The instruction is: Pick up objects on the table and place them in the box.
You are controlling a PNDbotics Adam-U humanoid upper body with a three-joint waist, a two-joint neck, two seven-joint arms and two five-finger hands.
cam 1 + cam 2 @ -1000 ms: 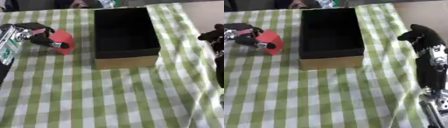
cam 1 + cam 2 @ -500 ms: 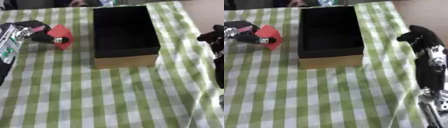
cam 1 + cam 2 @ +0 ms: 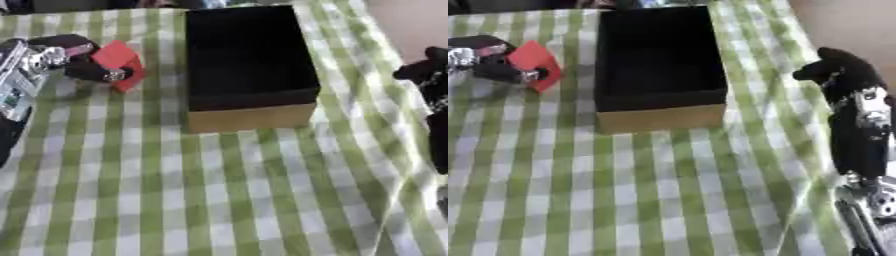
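Red block (image 3: 116,59), upper left of frame: pinched in the curled fingers of the left hand (image 3: 74,60), still down at table level. Black-lined cardboard box (image 3: 249,65), upper centre, open-topped, looks empty. Right hand (image 3: 840,70), right edge: idle, fingers curled, holding nothing.

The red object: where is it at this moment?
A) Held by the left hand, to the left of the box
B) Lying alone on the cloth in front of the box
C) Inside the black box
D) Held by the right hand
A: the red object sits in the curled fingers of the left hand, left of the box, whose dark inside shows nothing.
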